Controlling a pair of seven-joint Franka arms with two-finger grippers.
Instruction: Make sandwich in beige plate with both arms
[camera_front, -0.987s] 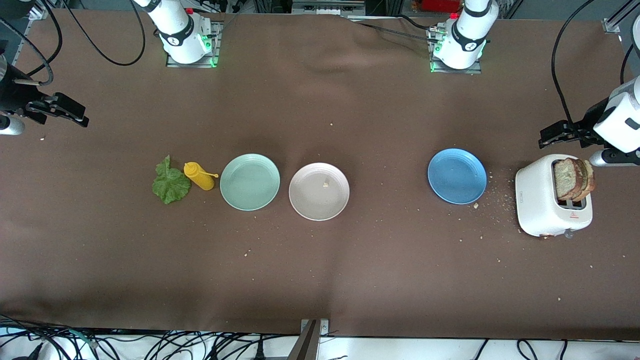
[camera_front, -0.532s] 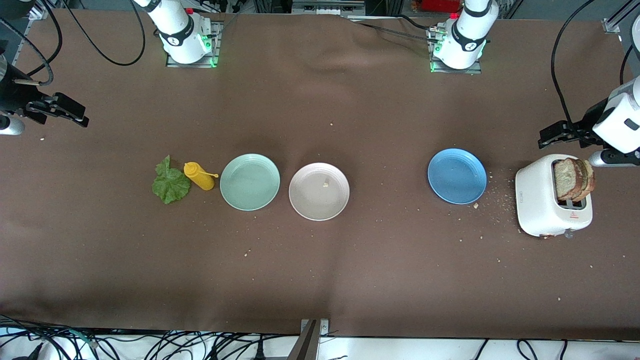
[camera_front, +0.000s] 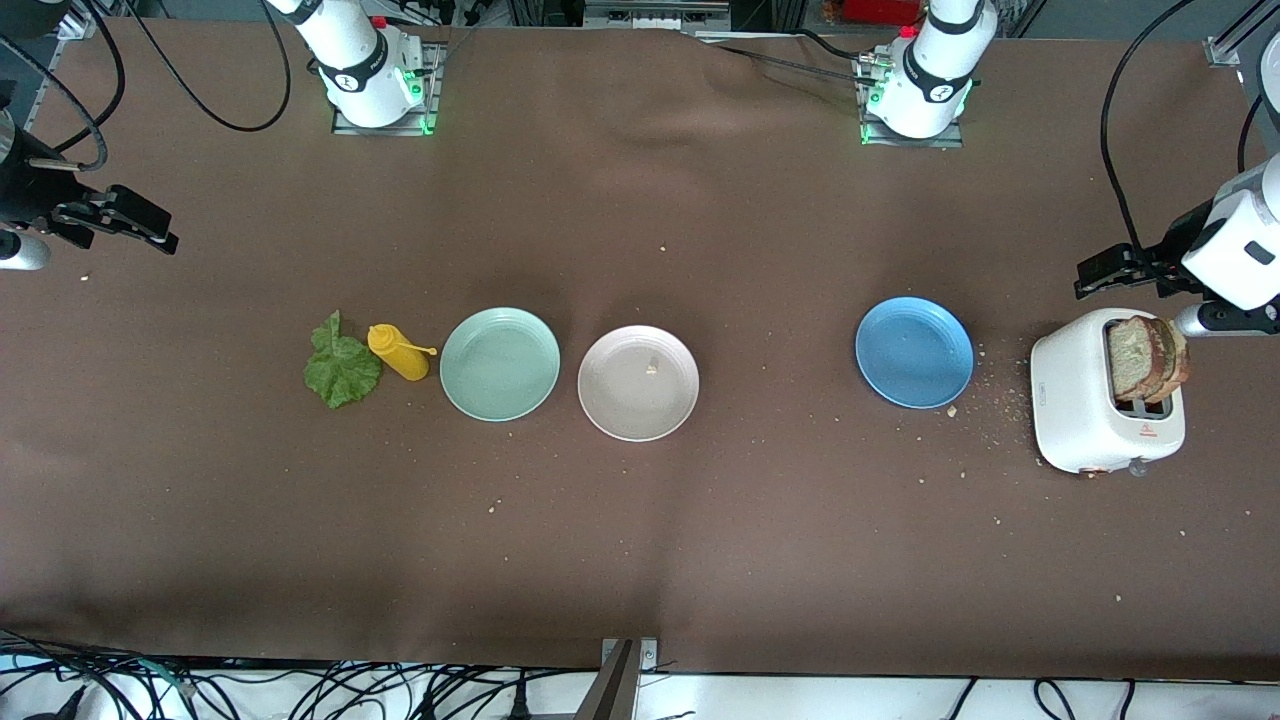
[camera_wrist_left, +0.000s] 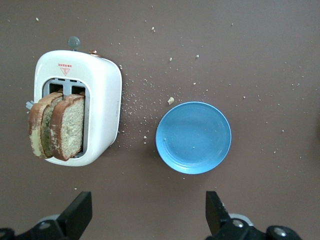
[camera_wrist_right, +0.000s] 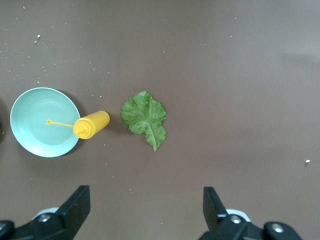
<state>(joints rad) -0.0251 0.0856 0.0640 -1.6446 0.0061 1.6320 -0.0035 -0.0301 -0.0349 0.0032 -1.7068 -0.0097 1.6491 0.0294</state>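
Nothing is assembled yet: the beige plate (camera_front: 638, 383) sits bare mid-tabletop, both bread slices (camera_front: 1147, 357) stand in the toaster (camera_front: 1080, 405), the lettuce leaf (camera_front: 340, 365) lies untouched, and the left end effector (camera_front: 1115, 268) and right end effector (camera_front: 125, 225) hover with fingers apart.

A robotics lab: two white arm bases (camera_front: 370, 75) bolted at twelve o'clock on a brown-clothed table (camera_front: 640, 560), loose cables (camera_front: 300, 690) tangled along six o'clock.
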